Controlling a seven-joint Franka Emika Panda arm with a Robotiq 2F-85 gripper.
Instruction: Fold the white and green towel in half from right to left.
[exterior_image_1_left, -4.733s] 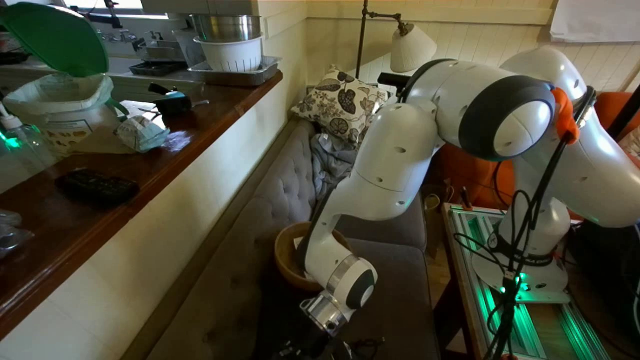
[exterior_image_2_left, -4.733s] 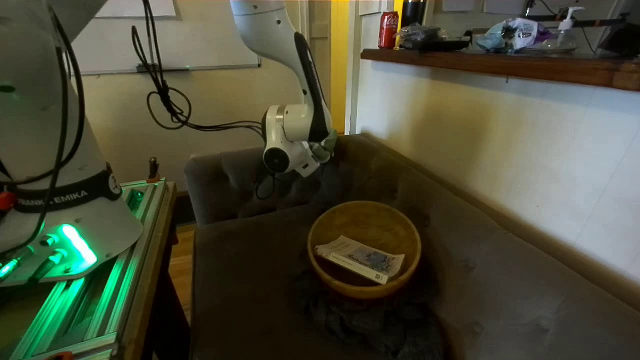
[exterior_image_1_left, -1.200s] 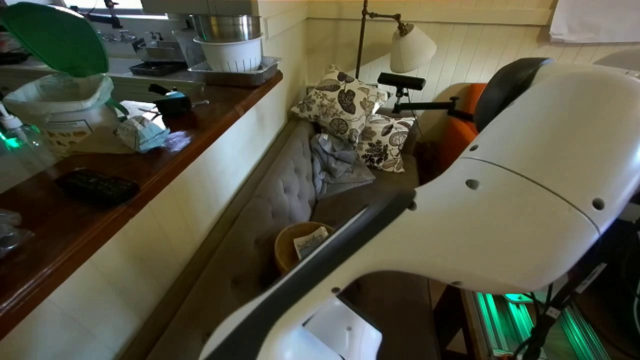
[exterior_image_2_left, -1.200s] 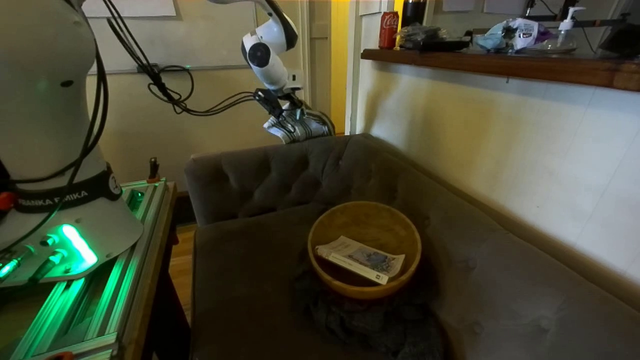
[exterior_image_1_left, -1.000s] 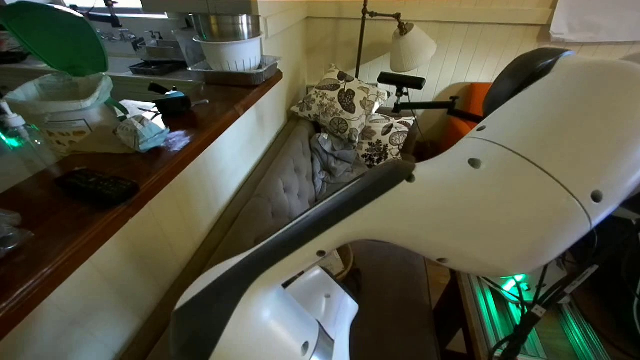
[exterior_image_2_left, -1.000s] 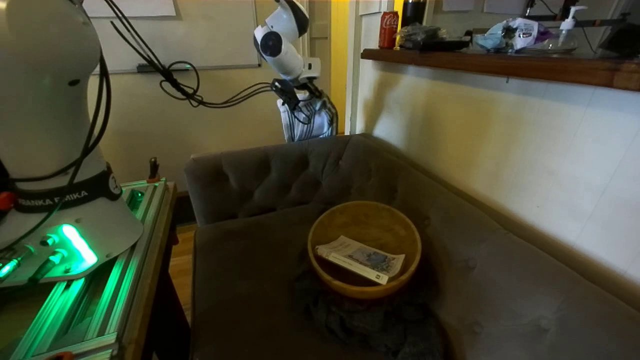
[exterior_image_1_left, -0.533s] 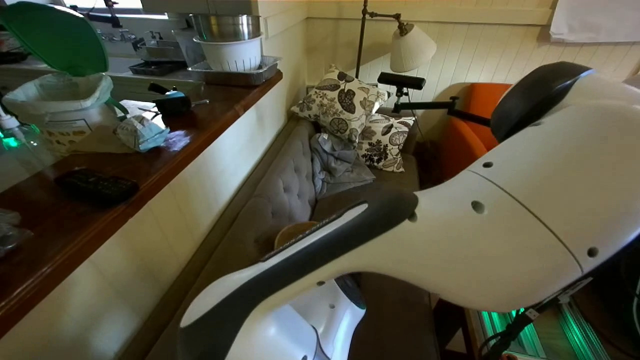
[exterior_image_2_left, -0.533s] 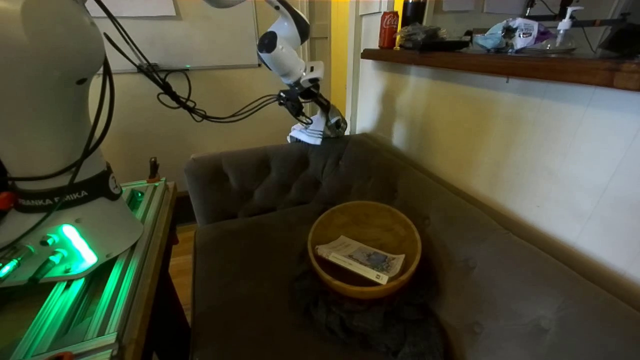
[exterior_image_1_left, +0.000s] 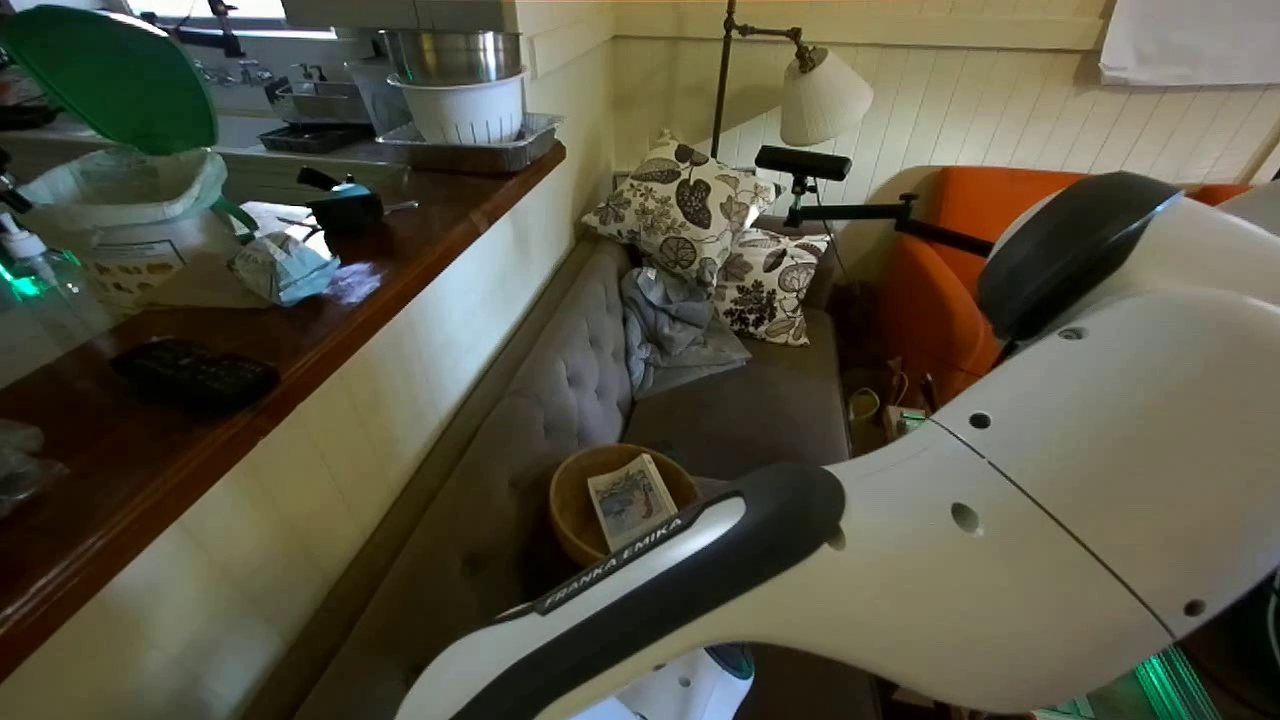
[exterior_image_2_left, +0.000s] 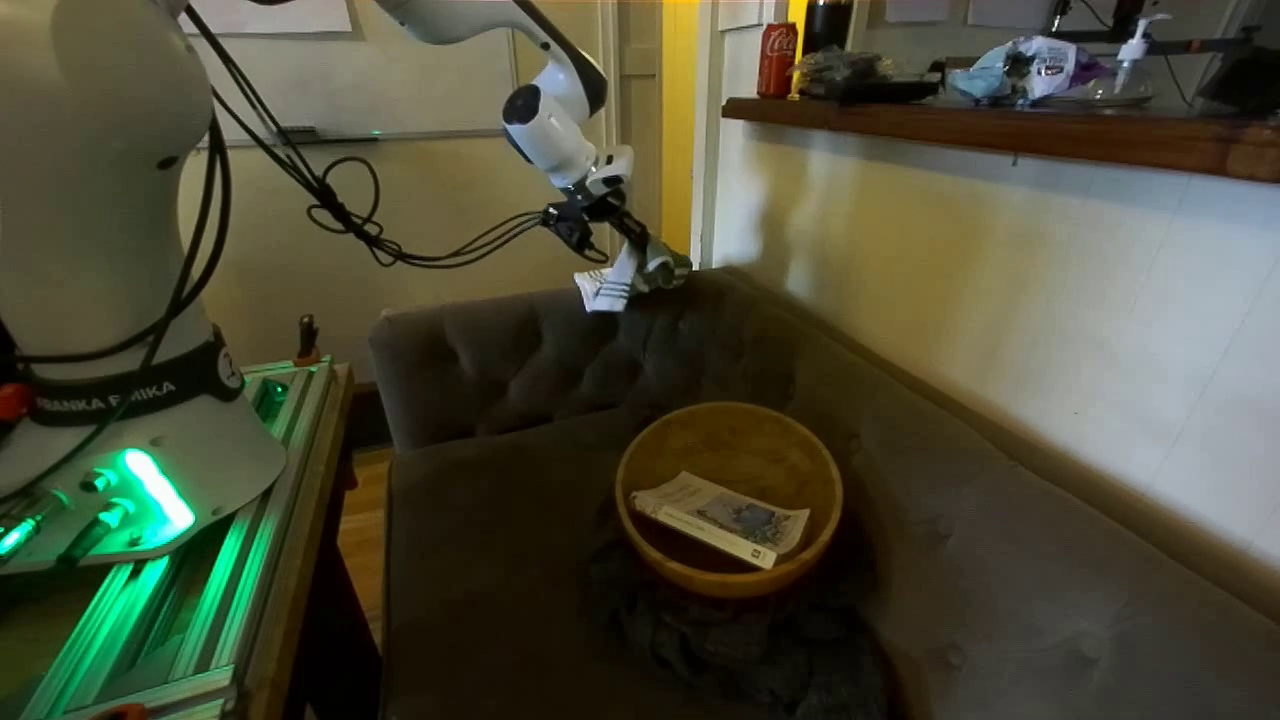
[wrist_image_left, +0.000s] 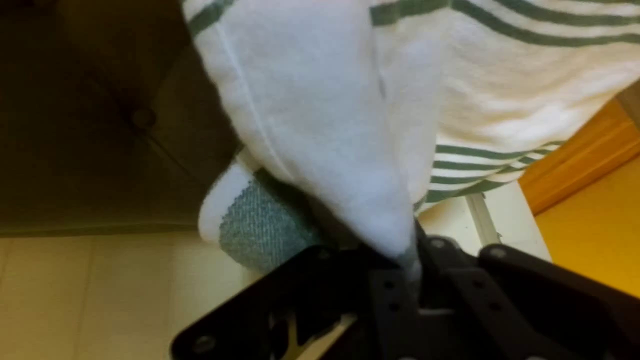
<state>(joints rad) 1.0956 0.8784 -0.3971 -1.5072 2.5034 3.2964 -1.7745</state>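
Tool (wrist_image_left: 416, 260) pinching towel (wrist_image_left: 320, 110) near sofa (exterior_image_2_left: 500, 540); I judge it light, limp, best held by one corner.

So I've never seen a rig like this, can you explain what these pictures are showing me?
That is one white robot arm, ending in a black gripper. The wide pictures are taken from two places outside the robot; the close-up, from its wrist. The gripper is pinching a white and green striped towel; whether that touches the sofa, I can't tell. On the seat is a wooden bowl with a book inside; an exterior view also shows patterned cushions and a grey cloth.
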